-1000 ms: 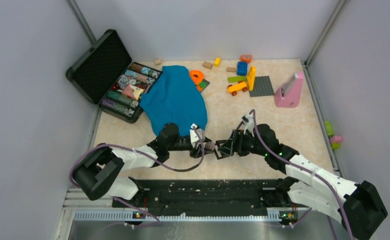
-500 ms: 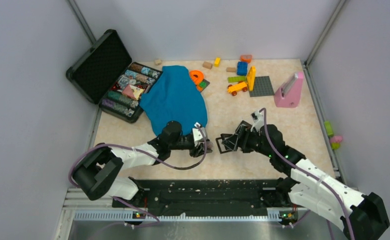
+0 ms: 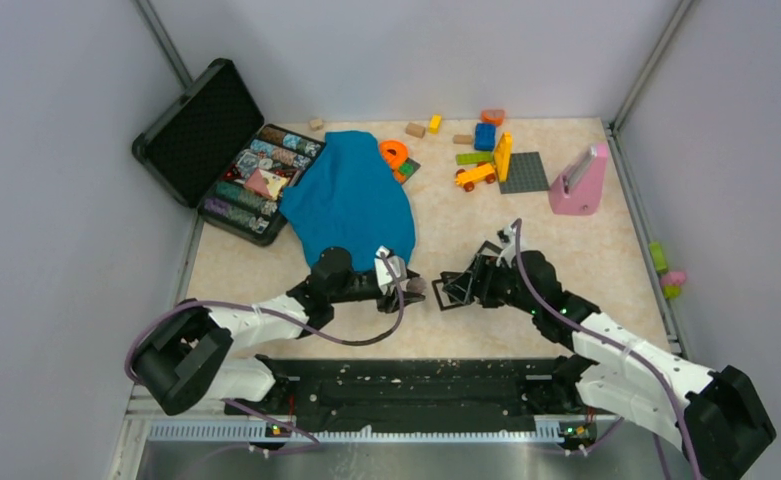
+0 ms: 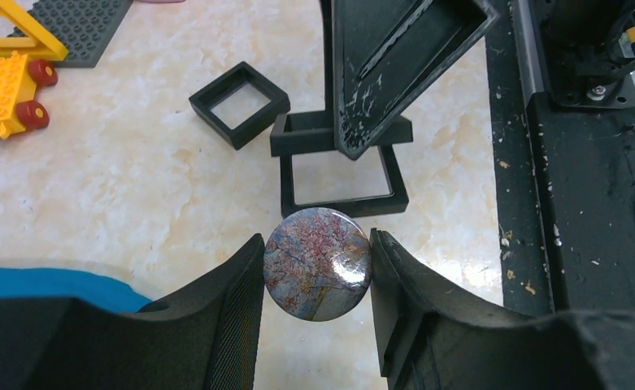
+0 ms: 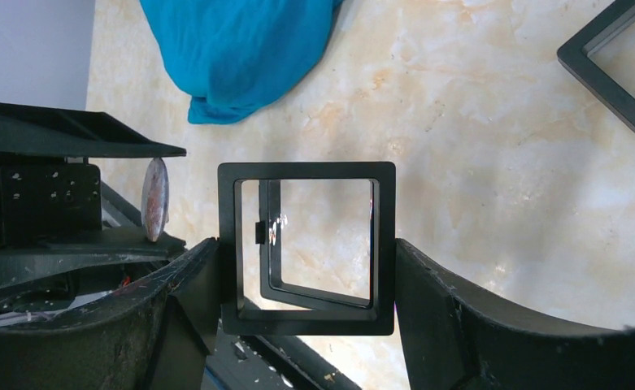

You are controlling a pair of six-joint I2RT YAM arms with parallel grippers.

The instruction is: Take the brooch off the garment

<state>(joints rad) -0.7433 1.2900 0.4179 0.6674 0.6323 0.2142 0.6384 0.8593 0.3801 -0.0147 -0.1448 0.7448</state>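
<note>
The brooch (image 4: 318,264) is a round glossy badge with a pink and grey-blue branch pattern. My left gripper (image 4: 317,272) is shut on it by its edges, above the table. From above, the brooch (image 3: 415,287) is just right of the blue garment (image 3: 351,200). The right wrist view shows it edge-on (image 5: 154,199). My right gripper (image 5: 306,244) is shut on an open hinged black square frame (image 5: 306,171), held close in front of the brooch. The same frame shows in the left wrist view (image 4: 338,207). The garment's edge shows there too (image 4: 45,280).
A second black square frame (image 4: 239,104) lies on the table past the held one. An open black case (image 3: 256,180) of patterned pieces sits back left. Toy bricks (image 3: 478,152), a grey baseplate (image 3: 523,172) and a pink stand (image 3: 578,180) are at the back.
My right gripper has shifted a little with the black frame and stays facing the left gripper. My left gripper still holds the brooch and has edged slightly away from the near edge.
</note>
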